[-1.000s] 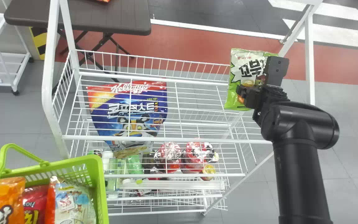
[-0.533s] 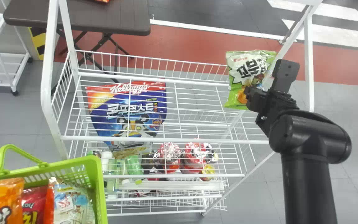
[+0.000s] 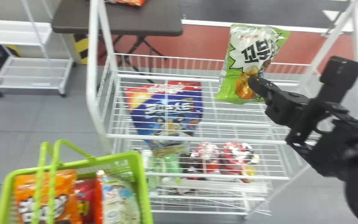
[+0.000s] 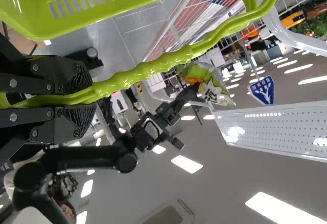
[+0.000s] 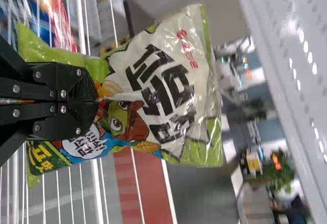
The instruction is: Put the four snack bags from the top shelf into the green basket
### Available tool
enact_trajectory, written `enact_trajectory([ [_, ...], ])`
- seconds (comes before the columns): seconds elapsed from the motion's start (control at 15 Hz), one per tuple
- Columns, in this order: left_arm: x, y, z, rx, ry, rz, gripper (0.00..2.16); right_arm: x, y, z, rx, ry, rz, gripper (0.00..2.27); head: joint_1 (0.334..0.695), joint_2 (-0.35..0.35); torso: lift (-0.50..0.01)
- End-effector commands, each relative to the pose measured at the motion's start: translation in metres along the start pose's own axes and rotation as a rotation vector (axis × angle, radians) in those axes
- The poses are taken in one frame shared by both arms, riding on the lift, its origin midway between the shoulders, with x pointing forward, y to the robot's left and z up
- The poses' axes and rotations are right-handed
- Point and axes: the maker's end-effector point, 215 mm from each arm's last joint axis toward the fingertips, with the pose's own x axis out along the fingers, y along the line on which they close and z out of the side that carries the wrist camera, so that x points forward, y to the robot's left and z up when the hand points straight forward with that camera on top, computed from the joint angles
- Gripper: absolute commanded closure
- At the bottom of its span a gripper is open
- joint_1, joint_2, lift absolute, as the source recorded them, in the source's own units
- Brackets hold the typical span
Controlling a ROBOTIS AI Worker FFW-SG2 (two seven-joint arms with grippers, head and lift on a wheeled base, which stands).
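Down in the green basket [image 3: 141, 171], left to right, sat the orange bag [image 3: 47, 191], the red bag [image 3: 85, 194] and the pale bag [image 3: 118, 197], so 3 of 4 done by my count. Left gripper [image 4: 92, 97] was clamped tight on the handle [image 4: 153, 68]. Bag 4, the green bag [image 3: 256, 53], was pinched in the closed right gripper [image 5: 96, 101], over the far edge of the top shelf [image 3: 204, 139], toward its right corner. Just that drop left, I'd say.
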Motion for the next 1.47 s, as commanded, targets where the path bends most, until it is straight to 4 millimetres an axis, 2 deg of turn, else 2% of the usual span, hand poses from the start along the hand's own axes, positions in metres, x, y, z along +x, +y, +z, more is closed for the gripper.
enact_trajectory([
  [0.0,0.000,-0.002,0.001,-0.002,-0.001,-0.010,2.15,-0.010,0.085,-0.032,0.076,0.059,0.205,2.25,0.695,0.068,0.000],
  [0.13,0.000,0.000,0.001,-0.001,-0.004,-0.010,2.15,-0.022,0.166,-0.070,0.131,0.141,0.390,2.25,0.695,0.163,0.000],
  [0.2,-0.001,0.000,0.001,-0.003,-0.005,-0.011,2.15,-0.027,0.197,-0.087,0.153,0.176,0.461,2.25,0.695,0.214,0.000],
  [0.27,-0.001,0.000,0.001,-0.006,-0.008,-0.010,2.15,-0.034,0.229,-0.110,0.194,0.228,0.531,2.25,0.695,0.342,0.000],
  [0.33,-0.001,0.001,0.001,-0.010,-0.012,-0.011,2.15,-0.042,0.256,-0.133,0.217,0.277,0.592,2.25,0.695,0.350,0.000],
  [0.47,-0.003,0.002,0.002,-0.010,-0.016,-0.011,2.15,-0.050,0.280,-0.159,0.242,0.329,0.630,2.25,0.695,0.350,0.000],
  [0.6,-0.004,0.002,0.003,-0.012,-0.021,-0.010,2.15,-0.060,0.287,-0.178,0.276,0.378,0.643,2.25,0.695,0.350,0.000],
  [0.8,-0.006,0.006,0.007,-0.015,-0.031,-0.012,2.15,-0.080,0.287,-0.216,0.334,0.480,0.641,2.25,0.695,0.350,0.000],
  [0.93,-0.006,0.007,0.008,-0.014,-0.028,-0.013,2.15,-0.093,0.282,-0.238,0.339,0.535,0.616,2.25,0.695,0.350,0.000],
  [1.07,-0.007,0.008,0.009,-0.016,-0.030,-0.012,2.15,-0.101,0.273,-0.249,0.324,0.567,0.604,2.25,0.695,0.350,0.000],
  [1.2,-0.006,0.008,0.010,-0.014,-0.030,-0.014,2.15,-0.110,0.265,-0.269,0.285,0.651,0.597,2.24,0.695,0.350,0.000],
  [1.27,-0.006,0.008,0.010,-0.014,-0.030,-0.015,2.15,-0.114,0.259,-0.274,0.270,0.691,0.593,2.15,0.695,0.350,0.000],
  [1.33,-0.006,0.008,0.010,-0.015,-0.031,-0.014,2.15,-0.121,0.250,-0.280,0.253,0.736,0.588,1.71,0.695,0.350,0.000],
  [1.4,-0.006,0.008,0.010,-0.014,-0.031,-0.014,2.15,-0.127,0.246,-0.282,0.237,0.769,0.595,0.81,0.695,0.350,0.000],
])
